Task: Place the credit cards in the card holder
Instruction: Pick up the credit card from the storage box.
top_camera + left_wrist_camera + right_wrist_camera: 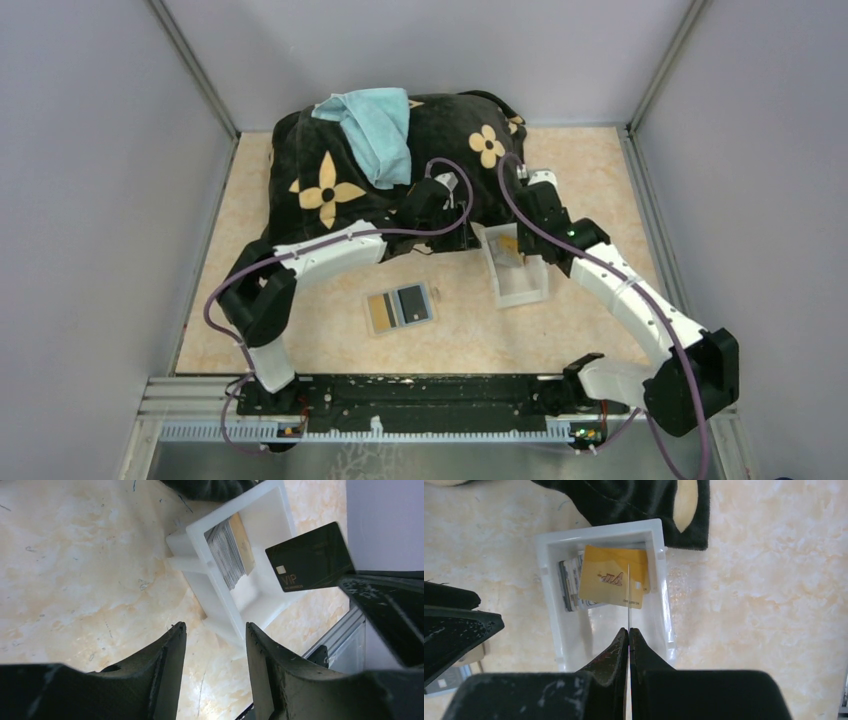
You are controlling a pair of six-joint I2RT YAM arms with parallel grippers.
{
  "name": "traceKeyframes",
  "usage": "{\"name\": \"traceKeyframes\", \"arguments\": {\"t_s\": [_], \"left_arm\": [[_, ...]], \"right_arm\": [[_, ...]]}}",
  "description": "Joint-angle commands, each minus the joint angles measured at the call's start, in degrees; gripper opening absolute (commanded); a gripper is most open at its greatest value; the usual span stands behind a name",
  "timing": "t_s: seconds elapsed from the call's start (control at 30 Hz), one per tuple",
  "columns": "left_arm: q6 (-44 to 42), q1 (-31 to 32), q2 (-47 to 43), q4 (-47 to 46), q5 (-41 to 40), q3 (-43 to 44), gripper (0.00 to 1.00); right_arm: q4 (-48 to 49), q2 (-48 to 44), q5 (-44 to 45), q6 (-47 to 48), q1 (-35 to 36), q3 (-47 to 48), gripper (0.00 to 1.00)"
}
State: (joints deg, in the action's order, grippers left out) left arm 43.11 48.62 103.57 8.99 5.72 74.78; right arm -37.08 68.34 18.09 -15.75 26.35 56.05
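My right gripper (629, 630) is shut on a black credit card (310, 557), edge-on as a thin line in the right wrist view and flat-faced with "VIP" lettering in the left wrist view. It holds the card just above a white tray (549, 580). In the tray, a gold credit card (611, 577) lies on a stack of other cards (232, 550). The card holder (400, 308) lies open on the table left of the tray, showing a gold and a dark grey panel. My left gripper (215, 630) hovers open and empty beside the tray, above bare table.
A black plush cloth with yellow flowers (330, 185) covers the back of the table, with a teal towel (375, 125) on it. The cloth's edge reaches the tray's far end. Grey walls close in both sides, and a metal rail (400, 395) runs along the near edge.
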Motion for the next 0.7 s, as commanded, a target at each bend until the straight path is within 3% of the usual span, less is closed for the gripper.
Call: {"name": "traceKeyframes", "arguments": {"t_s": [0.0, 0.33, 0.67], "left_arm": [[-4.9, 0.3, -4.9, -1.2, 0.5, -3.5, 0.55], [-11.1, -1.0, -14.9, -19.5, 20.9, -16.7, 0.58], [-10.6, -2.8, -21.0, -25.0, 27.9, -22.2, 0.66]], "right_arm": [[-3.9, -5.4, 1.2, 1.1, 1.9, 6.8, 0.0], [-14.1, -8.5, -19.7, 0.1, 2.0, 14.7, 0.0], [-12.1, -11.8, -39.5, -5.8, 2.1, 10.3, 0.0]]}}
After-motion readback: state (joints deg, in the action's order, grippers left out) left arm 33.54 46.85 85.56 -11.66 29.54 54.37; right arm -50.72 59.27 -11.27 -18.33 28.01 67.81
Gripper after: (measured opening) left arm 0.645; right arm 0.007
